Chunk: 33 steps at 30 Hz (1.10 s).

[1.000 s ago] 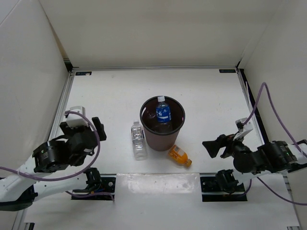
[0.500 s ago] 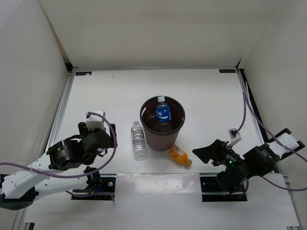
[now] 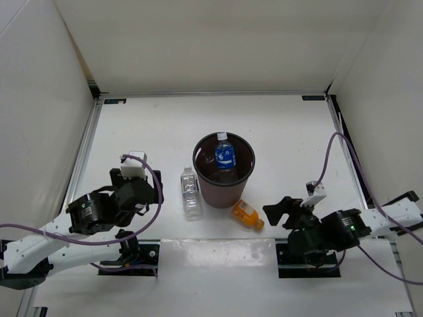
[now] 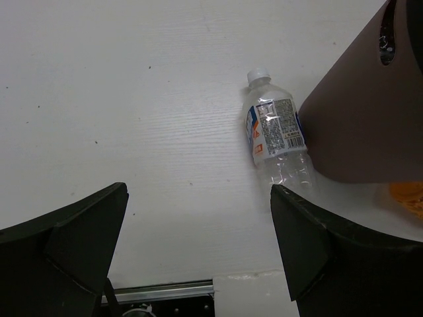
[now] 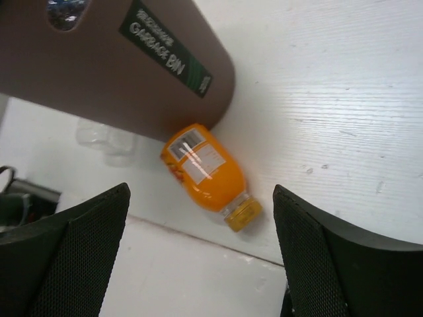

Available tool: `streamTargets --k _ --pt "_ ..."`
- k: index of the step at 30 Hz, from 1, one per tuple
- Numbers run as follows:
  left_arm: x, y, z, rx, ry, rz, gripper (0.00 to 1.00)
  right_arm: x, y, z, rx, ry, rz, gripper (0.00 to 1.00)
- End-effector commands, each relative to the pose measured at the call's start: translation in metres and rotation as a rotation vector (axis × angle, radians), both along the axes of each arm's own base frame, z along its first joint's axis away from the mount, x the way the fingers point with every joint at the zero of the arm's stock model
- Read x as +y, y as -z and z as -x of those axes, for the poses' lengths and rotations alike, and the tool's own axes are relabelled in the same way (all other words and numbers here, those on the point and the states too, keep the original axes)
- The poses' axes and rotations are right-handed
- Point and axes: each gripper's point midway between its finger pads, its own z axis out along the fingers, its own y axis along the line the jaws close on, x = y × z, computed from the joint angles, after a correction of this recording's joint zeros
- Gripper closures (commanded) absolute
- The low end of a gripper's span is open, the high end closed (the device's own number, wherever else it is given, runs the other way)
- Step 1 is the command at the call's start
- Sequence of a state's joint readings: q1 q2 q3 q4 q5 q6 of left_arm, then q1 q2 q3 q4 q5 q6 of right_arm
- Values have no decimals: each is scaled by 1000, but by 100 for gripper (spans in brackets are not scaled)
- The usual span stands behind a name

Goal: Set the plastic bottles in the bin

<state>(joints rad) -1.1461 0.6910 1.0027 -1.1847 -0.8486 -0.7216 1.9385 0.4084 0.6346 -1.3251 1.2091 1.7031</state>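
Blue-label bottle stood in the bin; clear bottle lay on the table just left of it and orange bottle at its near-right foot, all unmoved. Right pincer had swung in from the right edge toward the orange bottle, and left pincer toward the clear one. Both were spread wide and empty.
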Motion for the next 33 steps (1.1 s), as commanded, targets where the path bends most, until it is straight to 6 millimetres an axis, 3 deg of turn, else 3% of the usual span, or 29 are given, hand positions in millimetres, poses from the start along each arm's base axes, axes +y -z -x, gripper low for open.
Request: streamTargets --k 1,2,3,4,5,7,8,9,10,12,16,26,33 --pt "-2 4 -2 3 -3 -3 0 13 7 -1 -32 -11 108 10" --pt "-2 5 -2 3 -6 -3 0 14 20 -2 -69 -57 222 10" --pt "-2 5 -2 4 -6 -3 0 37 9 -7 -79 -53 159 10" --pt "-2 5 -1 5 -5 -4 0 46 28 0 18 -110 185 10" --pt "-1 5 -1 6 -7 -4 0 47 31 -15 25 -75 193 10" --pt "1 3 -1 0 -10 5 0 56 46 -14 145 -140 176 10" --pt "1 4 -1 1 -13 5 0 48 46 -31 137 -110 191 10" --pt "2 4 0 3 -12 4 0 53 54 -24 183 -165 171 10" --pt "3 4 0 1 -11 10 0 50 48 -37 183 -127 110 10" --pt "3 4 1 -1 -11 15 0 48 50 -35 163 -167 100 10" --pt "1 6 0 -2 -7 20 0 54 36 -37 73 -220 27 10" --pt "-5 10 -1 11 11 3 0 90 57 -22 66 -363 97 10" --pt "-7 10 0 15 22 6 0 93 77 -28 88 -322 199 10"
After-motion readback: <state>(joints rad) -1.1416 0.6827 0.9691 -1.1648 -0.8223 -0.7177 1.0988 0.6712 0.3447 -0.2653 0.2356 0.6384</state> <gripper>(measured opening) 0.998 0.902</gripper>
